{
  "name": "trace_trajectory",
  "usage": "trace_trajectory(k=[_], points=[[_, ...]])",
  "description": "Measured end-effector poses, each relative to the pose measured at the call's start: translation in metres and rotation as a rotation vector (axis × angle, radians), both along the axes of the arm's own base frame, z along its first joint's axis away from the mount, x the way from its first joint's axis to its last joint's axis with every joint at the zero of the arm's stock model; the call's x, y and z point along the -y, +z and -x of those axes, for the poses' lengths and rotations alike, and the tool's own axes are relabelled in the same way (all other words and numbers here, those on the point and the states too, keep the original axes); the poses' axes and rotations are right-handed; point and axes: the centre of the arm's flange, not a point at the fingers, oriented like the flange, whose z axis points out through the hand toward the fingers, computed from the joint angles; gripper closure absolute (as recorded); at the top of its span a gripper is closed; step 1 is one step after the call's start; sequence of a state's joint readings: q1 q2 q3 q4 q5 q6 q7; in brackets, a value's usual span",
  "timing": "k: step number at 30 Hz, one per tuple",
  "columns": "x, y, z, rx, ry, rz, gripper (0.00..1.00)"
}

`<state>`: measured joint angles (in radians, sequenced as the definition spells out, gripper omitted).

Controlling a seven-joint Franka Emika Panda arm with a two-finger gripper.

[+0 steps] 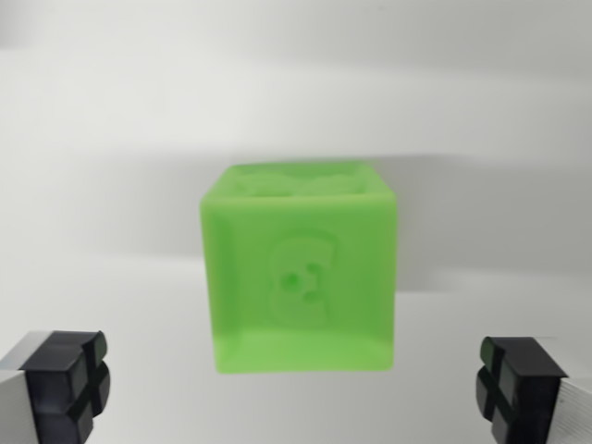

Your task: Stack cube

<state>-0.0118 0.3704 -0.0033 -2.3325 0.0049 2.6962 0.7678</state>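
Note:
A bright green cube [301, 273] with an embossed figure on its near face sits on a white surface in the middle of the wrist view. My gripper [291, 388] is open, its two black-padded fingertips [65, 384] showing at the bottom left and bottom right corners. The cube lies between and just beyond the fingertips, wide gaps separating it from each pad. Nothing is held. No second cube is in view.
The white surface [111, 139] spreads all around the cube, with a soft grey shadow band behind it.

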Motion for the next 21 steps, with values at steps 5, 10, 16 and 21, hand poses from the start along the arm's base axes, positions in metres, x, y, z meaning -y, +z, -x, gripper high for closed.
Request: trace_trajectory(k=[5, 10, 16, 21], points=[[0.0, -0.017, 0.0, 0.0, 0.0, 0.0, 0.0], [0.0, -0.031, 0.0, 0.001, 0.0, 0.001, 0.0], [0.0, -0.046, 0.0, 0.001, 0.001, 0.001, 0.0], [0.0, -0.056, 0.0, 0.0, 0.001, 0.001, 0.0]])
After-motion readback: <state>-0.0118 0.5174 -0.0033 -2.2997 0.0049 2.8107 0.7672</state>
